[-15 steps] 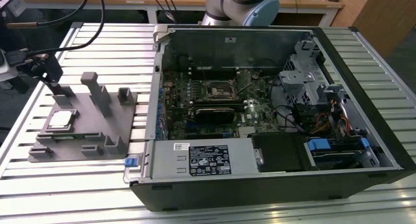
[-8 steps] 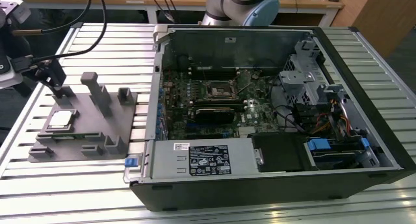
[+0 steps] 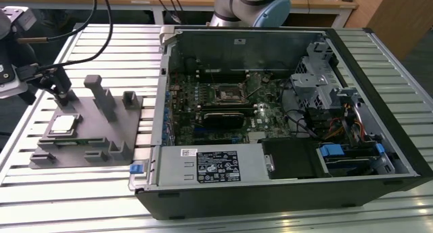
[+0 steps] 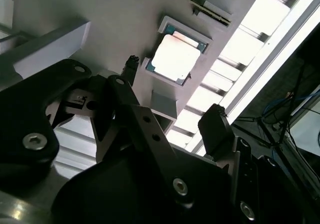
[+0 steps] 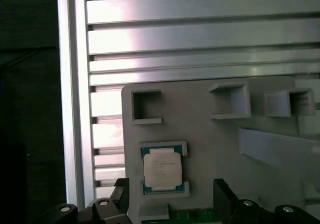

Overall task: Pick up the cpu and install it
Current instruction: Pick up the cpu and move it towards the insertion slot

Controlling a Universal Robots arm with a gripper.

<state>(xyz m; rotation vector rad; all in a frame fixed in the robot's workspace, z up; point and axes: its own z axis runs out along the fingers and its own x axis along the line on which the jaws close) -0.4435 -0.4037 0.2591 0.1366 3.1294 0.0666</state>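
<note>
Grey plastic fixture (image 3: 88, 129) lies on the slatted bench (image 3: 101, 55), to the exterior view's left of the open computer case (image 3: 271, 202). I see the cpu (image 3: 63, 124) flat in a square pocket near the fixture's left edge, silvery top up; both wrist views show it seated there (image 4: 176, 59) (image 5: 161, 169). My jaws hang over the fixture just beyond the cpu's far side, spread wide, gripping nothing, clear of the chip. The black socket (image 3: 228, 92) sits mid-motherboard, well apart.
</note>
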